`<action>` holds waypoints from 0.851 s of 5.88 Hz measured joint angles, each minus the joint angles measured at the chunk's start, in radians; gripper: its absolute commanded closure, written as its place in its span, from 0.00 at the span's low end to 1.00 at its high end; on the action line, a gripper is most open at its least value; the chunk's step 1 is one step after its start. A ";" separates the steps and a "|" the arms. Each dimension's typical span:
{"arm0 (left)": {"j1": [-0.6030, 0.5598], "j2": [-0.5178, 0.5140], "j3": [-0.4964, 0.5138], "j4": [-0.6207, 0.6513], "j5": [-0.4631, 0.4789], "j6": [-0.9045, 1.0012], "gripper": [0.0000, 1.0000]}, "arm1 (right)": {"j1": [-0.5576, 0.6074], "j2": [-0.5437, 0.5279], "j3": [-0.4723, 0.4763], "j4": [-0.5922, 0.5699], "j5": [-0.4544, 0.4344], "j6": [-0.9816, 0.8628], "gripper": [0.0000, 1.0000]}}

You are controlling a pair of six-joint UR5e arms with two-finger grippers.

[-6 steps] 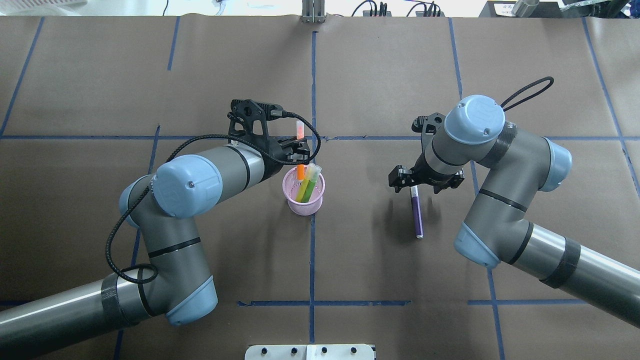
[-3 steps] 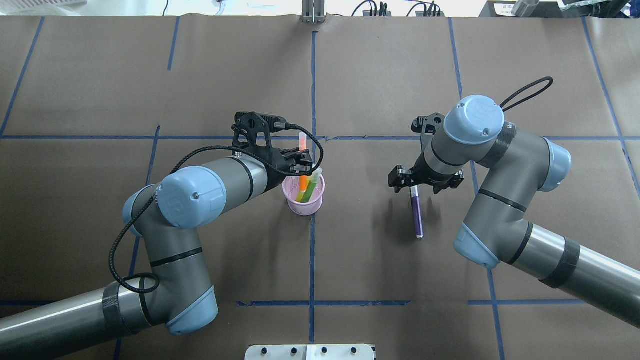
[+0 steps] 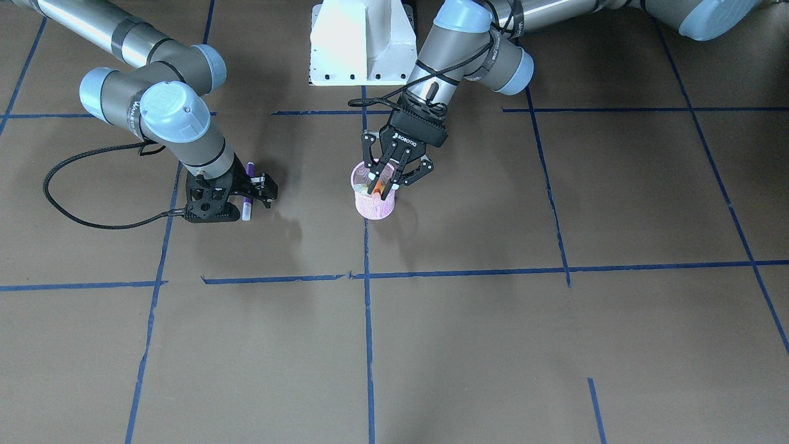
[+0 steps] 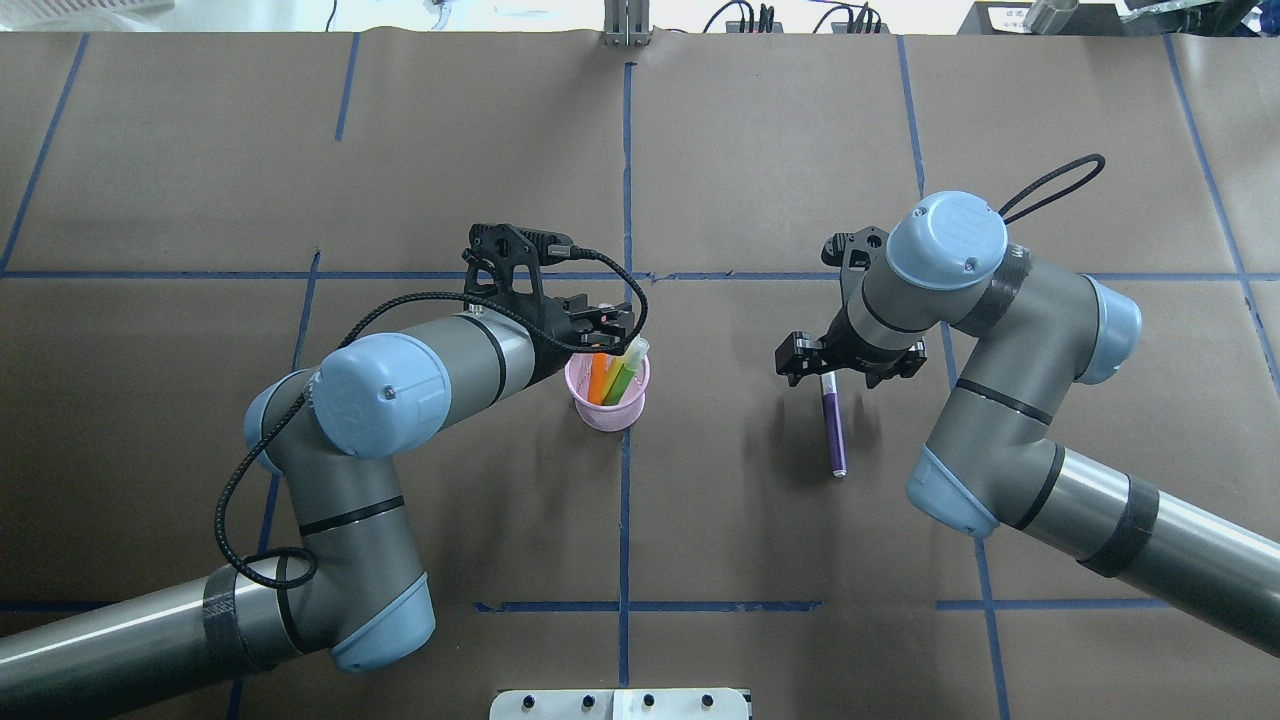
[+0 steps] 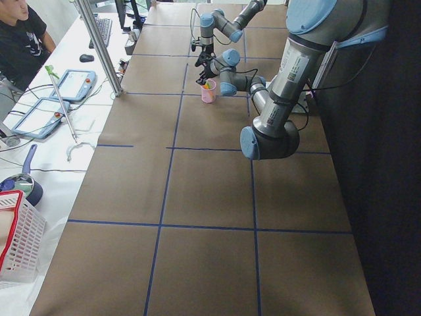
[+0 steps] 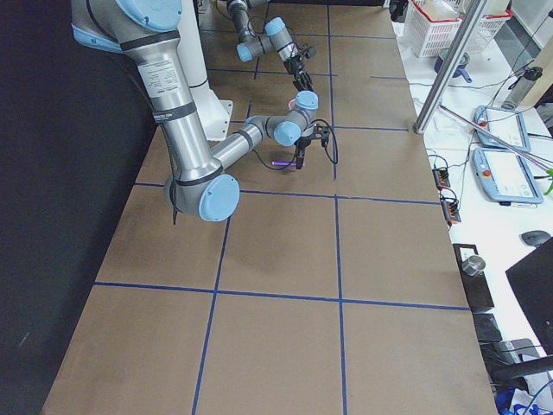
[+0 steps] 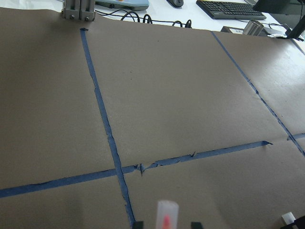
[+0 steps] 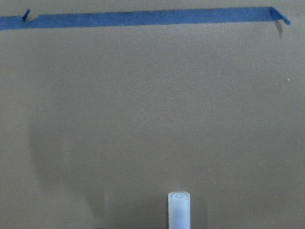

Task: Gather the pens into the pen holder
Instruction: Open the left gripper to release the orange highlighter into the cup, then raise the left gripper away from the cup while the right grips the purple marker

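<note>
The left gripper hangs directly over the small pink wire-mesh cup, slanting down, with its jaws spread to a moderate gap either side of the slim orange pen. In the left wrist view that pen's pale cap shows at the bottom centre with bare space on both sides, so nothing is clamped. The orange pen stands in the cup, leaning toward the upper edge of the overhead frame, and the slim green pen leans just beside it on the right, its translucent cap poking over the rolled rim. The cup sits just left of the overhead frame's centre, on the vertical blue tape line. A black braided cable loops from the left wrist back along the arm. Right of centre, the right gripper is low over the brown paper-covered table with its jaws stretched wide, straddling the pale cap end of the slim purple pen without gripping it. The purple pen lies flat on the paper, well apart from the cup, running up and down the frame with its dark end toward the bottom. In the right wrist view its cap shows at the bottom centre.
</note>
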 measured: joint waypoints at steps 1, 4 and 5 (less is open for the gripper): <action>0.000 0.000 -0.003 0.000 0.000 0.000 0.00 | 0.000 0.001 -0.001 0.000 0.000 0.001 0.00; -0.004 -0.001 -0.013 0.012 -0.003 -0.001 0.00 | -0.004 0.002 -0.004 0.000 0.000 0.036 0.09; -0.014 -0.003 -0.015 0.016 -0.006 -0.002 0.00 | -0.005 0.001 -0.007 0.000 0.000 0.040 0.20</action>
